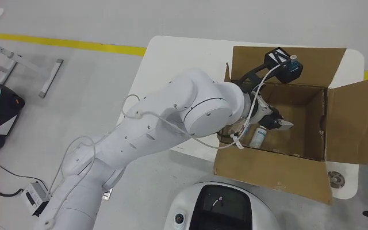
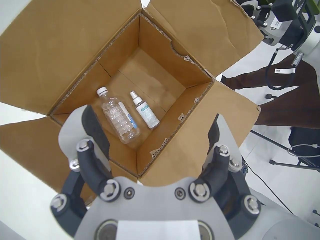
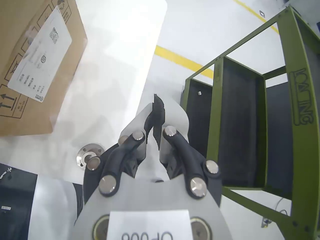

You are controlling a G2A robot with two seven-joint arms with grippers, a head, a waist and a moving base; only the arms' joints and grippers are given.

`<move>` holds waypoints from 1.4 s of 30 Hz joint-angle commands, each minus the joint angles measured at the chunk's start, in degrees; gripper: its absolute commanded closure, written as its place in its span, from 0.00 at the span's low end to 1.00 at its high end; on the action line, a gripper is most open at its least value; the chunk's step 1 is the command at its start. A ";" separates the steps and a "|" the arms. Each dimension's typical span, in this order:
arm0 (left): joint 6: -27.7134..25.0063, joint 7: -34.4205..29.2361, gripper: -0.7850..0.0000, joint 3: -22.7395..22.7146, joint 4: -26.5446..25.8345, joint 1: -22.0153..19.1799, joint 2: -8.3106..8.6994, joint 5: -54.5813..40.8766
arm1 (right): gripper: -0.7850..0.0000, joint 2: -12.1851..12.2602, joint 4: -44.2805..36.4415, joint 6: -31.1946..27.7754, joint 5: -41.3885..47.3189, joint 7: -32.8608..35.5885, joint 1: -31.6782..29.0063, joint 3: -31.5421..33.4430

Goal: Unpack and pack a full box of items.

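Note:
An open cardboard box stands on the white table with its flaps spread out. On the box floor lie a clear plastic bottle with a white cap and a small white spray bottle, side by side near one wall. My left gripper hangs open above the box mouth, over the two bottles, and holds nothing. From above, this gripper sits over the near-left part of the box, with the spray bottle just below it. My right gripper is shut and empty, beside the box's outer wall.
A round metal flange sits on the table near the right gripper, close to the table corner. A green metal cart stands just past the table edge. A yellow floor line runs behind the table.

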 commanded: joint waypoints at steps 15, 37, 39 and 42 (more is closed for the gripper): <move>0.00 0.00 0.00 0.00 0.00 0.00 0.00 0.00 | 1.00 0.51 -1.60 -8.08 -2.12 5.40 -2.05 -0.13; 0.00 0.00 0.00 0.00 0.00 0.00 0.00 0.00 | 1.00 1.60 1.65 -18.44 8.15 23.78 2.71 -5.57; 0.00 0.00 0.00 0.00 0.00 0.00 0.00 0.00 | 1.00 1.69 1.35 -19.14 6.61 22.59 2.03 -5.75; 0.00 0.00 0.00 0.00 0.00 0.00 0.00 0.00 | 1.00 1.80 0.16 -18.91 5.69 21.71 0.24 -5.19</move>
